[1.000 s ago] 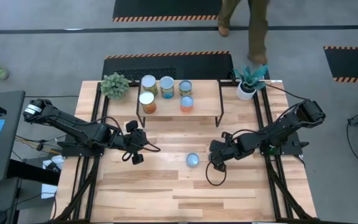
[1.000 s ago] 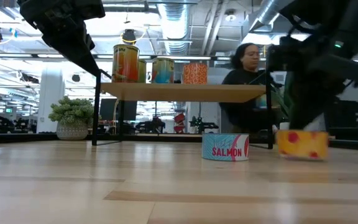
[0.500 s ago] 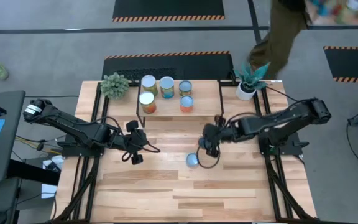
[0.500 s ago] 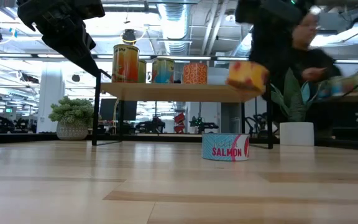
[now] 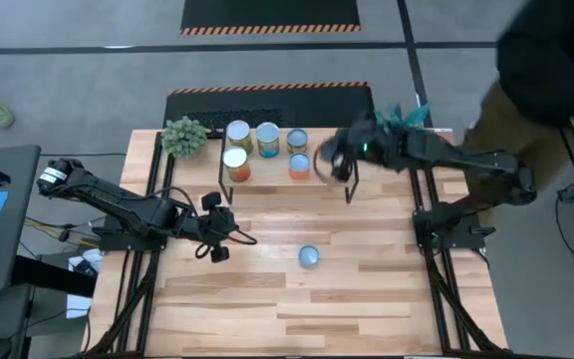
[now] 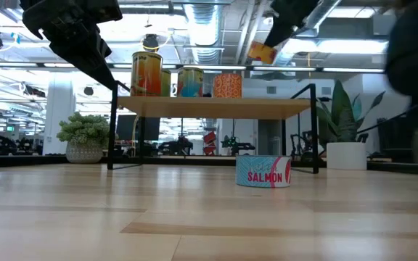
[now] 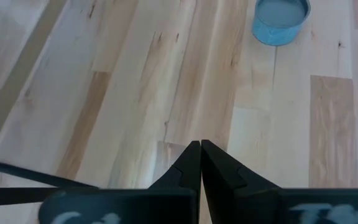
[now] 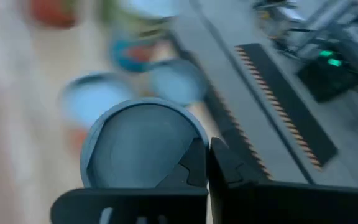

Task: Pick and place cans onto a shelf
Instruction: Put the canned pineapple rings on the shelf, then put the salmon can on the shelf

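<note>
The shelf (image 5: 329,184) stands at the table's far middle with several cans on it (image 5: 267,137), also in the low view (image 6: 146,72). A pale blue "SALMON" can (image 5: 309,256) stands on its base on the table; it also shows in the low view (image 6: 263,171) and the left wrist view (image 7: 281,18). My right gripper (image 5: 333,163) is above the shelf's right part, shut on a yellow-and-red can (image 6: 262,52). My left gripper (image 5: 217,239) is shut and empty over the table's left middle. My right gripper holds the yellow-and-red can at the edge of one round end (image 8: 185,152), the two fingers close together there; the view is blurred and the exact hold does not show. The can is lifted clear above the shelf and tilted (image 6: 262,52).
A green plant (image 5: 184,137) stands at the shelf's far left, and a white-potted plant (image 6: 346,154) at its far right. A person (image 5: 556,80) stands beyond the table's right far corner. Bare tabletop lies around the salmon can.
My right gripper has lifted the yellow-and-red can off the table's right side. It has carried it up, toward the far edge and leftward, to above the shelf's right part. The can has gone from lying low on the table to hanging tilted.
</note>
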Action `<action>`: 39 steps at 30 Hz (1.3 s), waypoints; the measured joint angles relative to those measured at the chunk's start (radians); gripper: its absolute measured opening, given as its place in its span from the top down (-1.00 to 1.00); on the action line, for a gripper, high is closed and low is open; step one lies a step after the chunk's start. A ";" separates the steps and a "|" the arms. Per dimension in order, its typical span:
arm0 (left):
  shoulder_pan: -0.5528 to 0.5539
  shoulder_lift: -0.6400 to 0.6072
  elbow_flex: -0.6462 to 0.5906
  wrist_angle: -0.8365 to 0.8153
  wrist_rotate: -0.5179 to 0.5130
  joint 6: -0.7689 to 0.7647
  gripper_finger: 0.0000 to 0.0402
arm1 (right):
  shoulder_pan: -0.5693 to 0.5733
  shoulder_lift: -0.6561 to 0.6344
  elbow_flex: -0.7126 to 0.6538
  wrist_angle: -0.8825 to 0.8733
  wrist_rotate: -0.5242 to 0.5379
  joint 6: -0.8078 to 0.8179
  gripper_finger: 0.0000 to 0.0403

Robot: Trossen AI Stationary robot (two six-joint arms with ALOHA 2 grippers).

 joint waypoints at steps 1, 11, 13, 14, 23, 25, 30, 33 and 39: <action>0.000 0.000 0.000 0.000 -0.006 0.007 1.00 | -0.040 0.006 0.006 0.025 -0.004 -0.014 0.98; 0.003 0.000 0.000 0.002 -0.013 0.013 1.00 | -0.334 0.123 0.008 0.053 -0.213 -0.011 0.98; 0.003 0.000 0.000 0.002 -0.013 0.013 1.00 | -0.344 0.152 0.009 0.057 -0.221 -0.012 0.98; 0.003 0.000 0.000 0.002 -0.013 0.013 1.00 | -0.344 0.167 0.009 0.054 -0.225 -0.015 0.98; 0.003 0.000 0.000 0.003 -0.012 0.012 1.00 | -0.346 0.235 0.008 0.000 -0.249 -0.018 0.97; 0.003 0.000 0.000 0.003 -0.012 0.011 1.00 | -0.351 0.234 0.009 -0.008 -0.241 -0.018 0.93; 0.003 0.000 0.000 0.003 -0.011 0.011 1.00 | -0.351 0.233 0.009 -0.007 -0.239 -0.017 0.77; 0.003 0.000 0.000 0.003 -0.011 0.010 1.00 | -0.351 0.233 0.009 -0.010 -0.239 -0.019 0.69; 0.003 0.000 0.000 0.003 -0.011 0.010 1.00 | -0.348 0.233 0.009 0.006 -0.239 -0.049 0.54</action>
